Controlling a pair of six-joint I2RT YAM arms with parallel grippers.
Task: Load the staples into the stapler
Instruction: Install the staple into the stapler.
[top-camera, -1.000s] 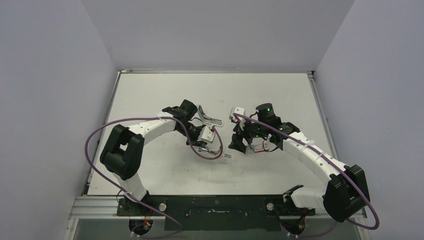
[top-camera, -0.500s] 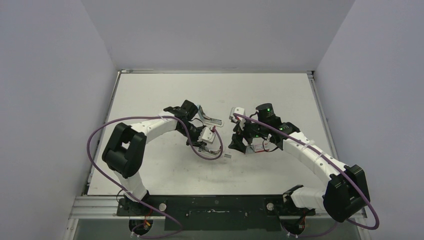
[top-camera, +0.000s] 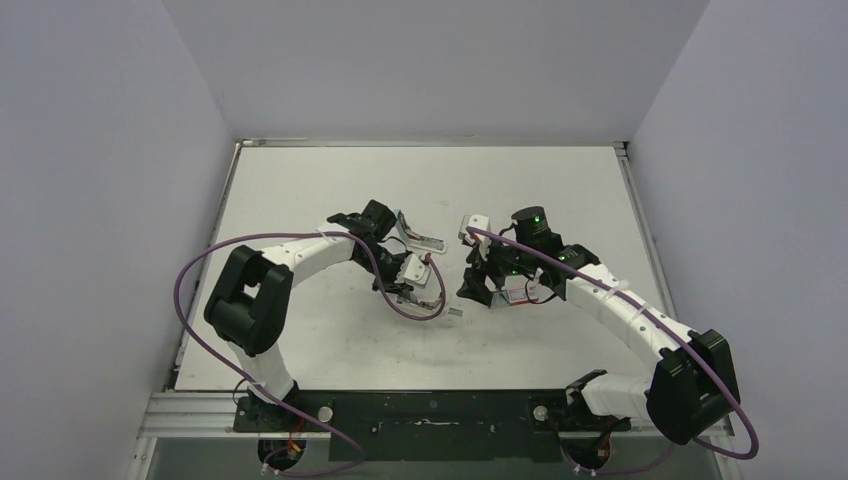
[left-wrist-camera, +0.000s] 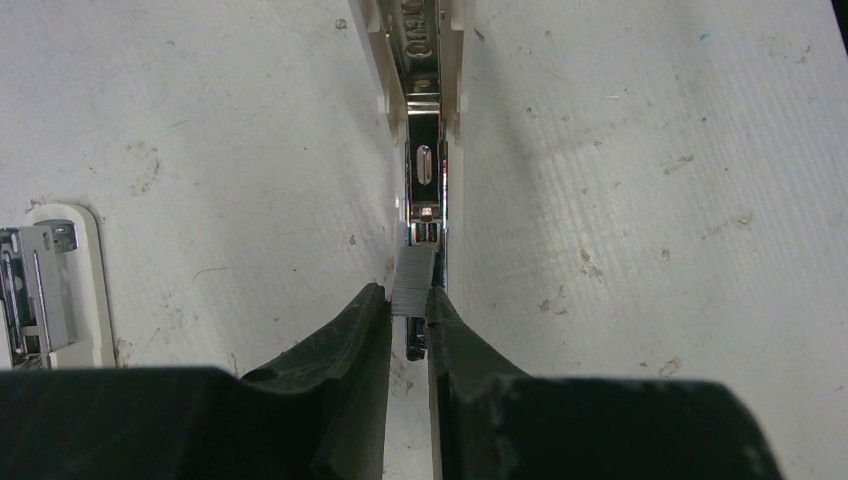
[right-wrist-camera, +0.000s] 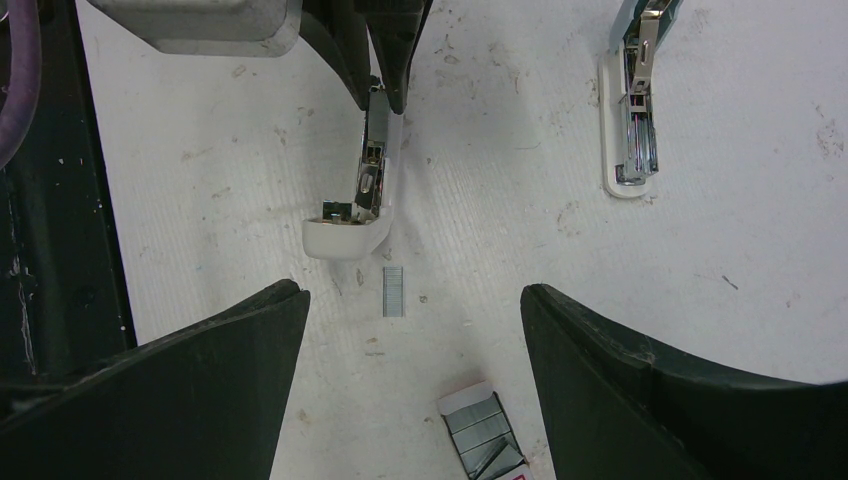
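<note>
One short grey ribbed staple strip (left-wrist-camera: 414, 285) pinched in left gripper (left-wrist-camera: 408, 312) at stapler (left-wrist-camera: 424, 150) channel — right gripper (right-wrist-camera: 410, 295) wide.

You have bare table (right-wrist-camera: 500, 180) to pass over between stapler (right-wrist-camera: 345, 232) and white piece (right-wrist-camera: 628, 150). The left gripper (right-wrist-camera: 384, 92) blocks one end of the stapler.

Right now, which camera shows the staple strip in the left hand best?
The left wrist view: the staple strip sits large and sharp, pinched in the left hand at the open stapler. The right wrist view shows that hand at the stapler but hardly the strip; the top view makes it too small to see.
</note>
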